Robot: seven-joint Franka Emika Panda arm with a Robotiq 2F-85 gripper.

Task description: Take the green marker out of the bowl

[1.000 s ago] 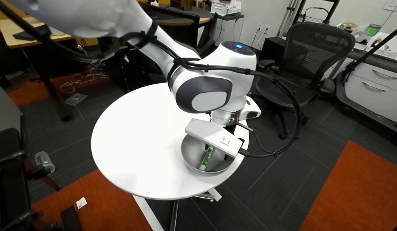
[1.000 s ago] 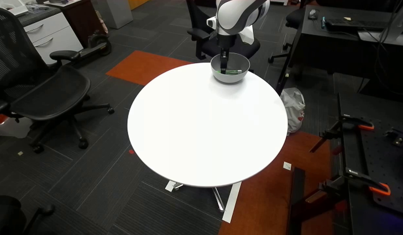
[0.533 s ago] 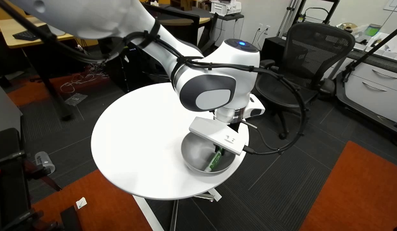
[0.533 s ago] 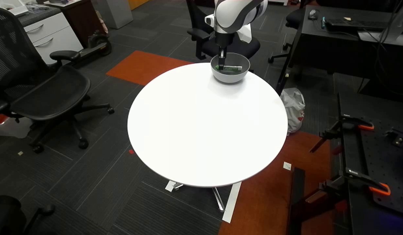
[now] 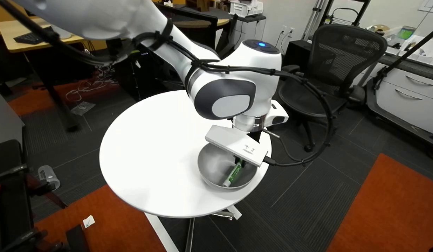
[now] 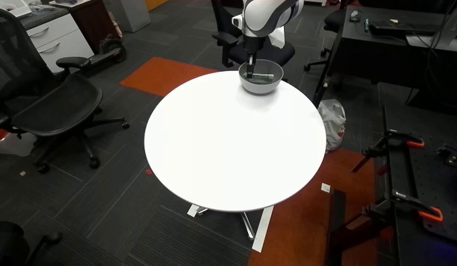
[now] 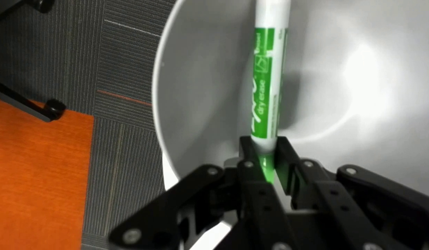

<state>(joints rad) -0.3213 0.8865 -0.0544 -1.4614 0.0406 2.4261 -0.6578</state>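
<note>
The end effector (image 7: 265,147) pinches the green marker (image 7: 268,83) snugly near one end, presumably for lifting it from the bowl (image 5: 212,163).

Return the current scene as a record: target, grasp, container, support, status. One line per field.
target: green marker, "dry erase" printed on its side
grasp: gripper shut on the marker toward its green end, white end pointing away
target_location: inside the metal bowl, seen in both exterior views
target_touching_container: cannot tell
container_pose: upright, opening up
support: white table, bowl standing near its edge
task_status: marker gripped, not yet out of the bowl
</note>
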